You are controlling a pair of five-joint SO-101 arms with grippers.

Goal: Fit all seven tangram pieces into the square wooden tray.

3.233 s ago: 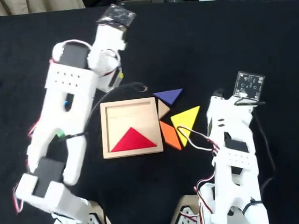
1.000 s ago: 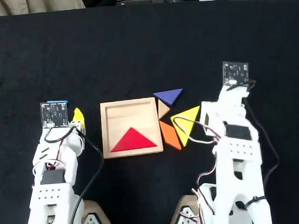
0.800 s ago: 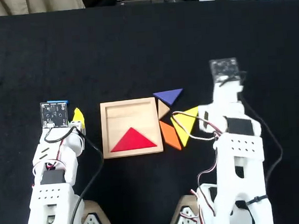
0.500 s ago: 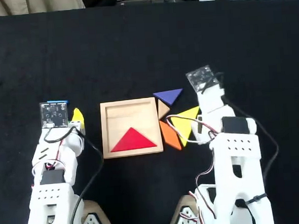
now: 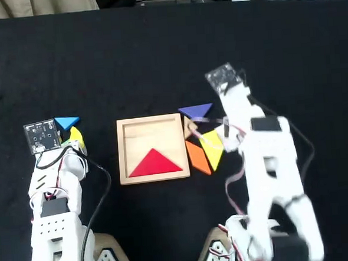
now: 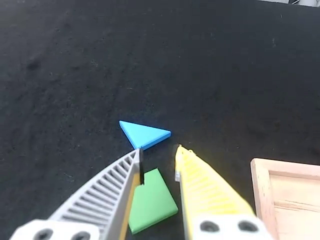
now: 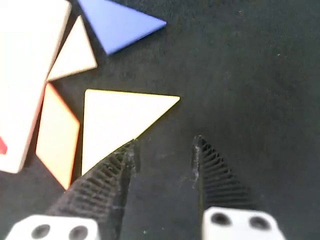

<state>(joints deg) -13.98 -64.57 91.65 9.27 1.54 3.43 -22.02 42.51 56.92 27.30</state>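
Bare wood tray (image 5: 121, 151), matt black cloth table (image 5: 157, 54), smooth matt light blue triangle (image 6: 145, 135), ribbed plastic fingers (image 6: 200, 186)

High camera hangs overhead, looking straight down on the black table (image 5: 157, 54), far enough back to take in the whole workspace. Left wrist camera rides close behind the left gripper (image 6: 159, 150), sighting past its tips to the light blue triangle (image 6: 146, 135) just ahead. Right wrist camera sits closer, looking down past the right gripper (image 7: 164, 144). The yellow triangle (image 7: 115, 125) beside one tip also lies in the high view.
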